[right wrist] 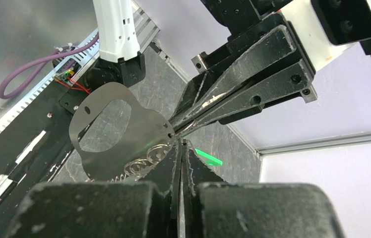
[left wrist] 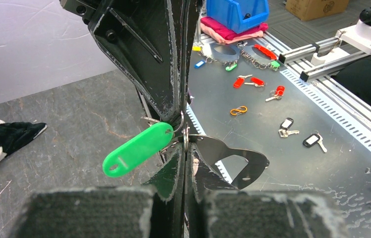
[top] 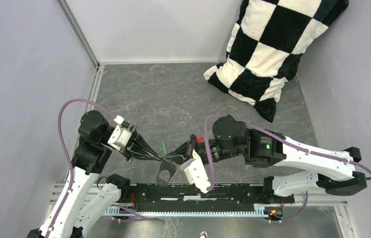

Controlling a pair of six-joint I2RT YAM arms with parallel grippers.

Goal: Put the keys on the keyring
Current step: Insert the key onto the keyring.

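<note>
Left wrist view puts both arms' tips at one spot. The left gripper (left wrist: pixel 184 153) has its jaws pressed together, seemingly on the edge of the keyring (left wrist: pixel 233 159), a flat grey plate that runs off to the right. The right gripper (left wrist: pixel 181 116) comes in from above, also fully closed, at the small ring (left wrist: pixel 184 131); what it pinches I cannot tell. The green key (left wrist: pixel 136 148) hangs there with its long axis slanting down-left, away from the plate. Neither arm is nearer.
</note>
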